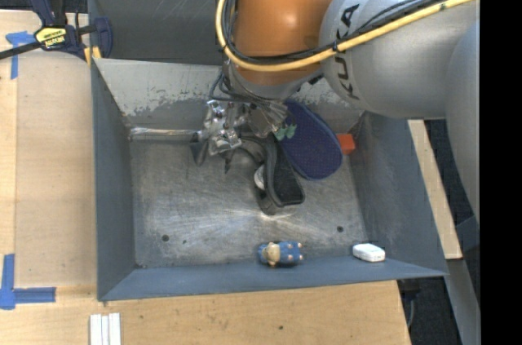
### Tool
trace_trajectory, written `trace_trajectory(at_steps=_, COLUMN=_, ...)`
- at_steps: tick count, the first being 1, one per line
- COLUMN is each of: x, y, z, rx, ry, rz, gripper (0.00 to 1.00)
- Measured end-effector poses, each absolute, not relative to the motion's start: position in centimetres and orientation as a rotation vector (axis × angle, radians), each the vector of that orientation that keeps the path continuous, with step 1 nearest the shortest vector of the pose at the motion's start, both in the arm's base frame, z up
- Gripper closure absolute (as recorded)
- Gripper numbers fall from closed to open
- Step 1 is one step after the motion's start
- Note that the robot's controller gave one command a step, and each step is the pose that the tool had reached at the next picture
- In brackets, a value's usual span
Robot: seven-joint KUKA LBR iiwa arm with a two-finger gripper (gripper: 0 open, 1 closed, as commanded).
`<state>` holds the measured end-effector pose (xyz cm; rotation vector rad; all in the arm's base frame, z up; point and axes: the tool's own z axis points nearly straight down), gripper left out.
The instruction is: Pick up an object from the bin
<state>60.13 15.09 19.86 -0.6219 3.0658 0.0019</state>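
Observation:
My gripper [214, 155] hangs low over the bare bin floor, left of the middle and towards the back wall. Its two dark fingers stand apart, open, with nothing between them. Just to its right lies a black curved handle-like thing [279, 184], and behind that a dark blue oval pad [314, 143], partly under the arm. A small orange-red piece [347, 143] shows at the pad's right edge.
A small blue and yellow toy figure [280, 254] lies at the front wall. A white oblong block [369, 254] sits in the front right corner. The arm with its orange dome covers the back middle of the bin.

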Motion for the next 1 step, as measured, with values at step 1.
trace_trajectory(at_steps=1, x=56.24, y=8.94, z=21.43, rx=-0.296, ry=3.125, rz=-0.002, gripper=1.0)
